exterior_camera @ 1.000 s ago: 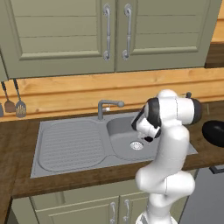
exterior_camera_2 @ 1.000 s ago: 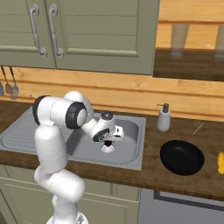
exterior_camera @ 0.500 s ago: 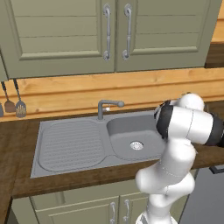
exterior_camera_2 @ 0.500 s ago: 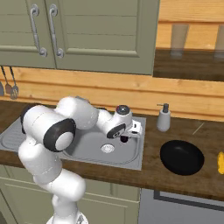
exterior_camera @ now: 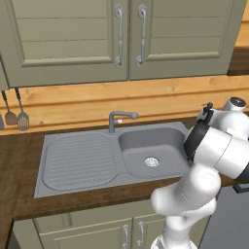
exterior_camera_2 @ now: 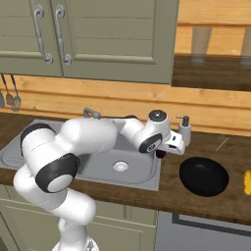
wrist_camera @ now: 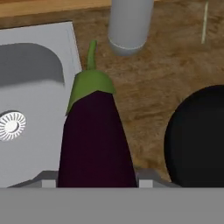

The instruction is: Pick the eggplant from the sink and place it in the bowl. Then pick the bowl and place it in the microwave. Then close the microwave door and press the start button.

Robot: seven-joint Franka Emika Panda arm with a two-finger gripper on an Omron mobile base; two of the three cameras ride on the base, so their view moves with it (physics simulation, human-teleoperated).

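Black and round, the bowl [exterior_camera_2: 204, 176] sits bare on the wooden counter [exterior_camera_2: 230, 196] right of the sink [exterior_camera_2: 142, 176], whose basin holds nothing. The gripper [exterior_camera_2: 162, 153] clamps the eggplant [wrist_camera: 96, 144] above the sink's right rim, a grey soap bottle [exterior_camera_2: 185, 131] just behind.

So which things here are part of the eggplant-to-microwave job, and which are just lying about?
Part of the job:
- eggplant, held in the gripper
- black bowl on the counter
- sink, basin now without the eggplant

Just lying about:
- soap dispenser
- faucet
- hanging utensils
- cabinet doors
- yellow item at the counter's edge, too cropped to name
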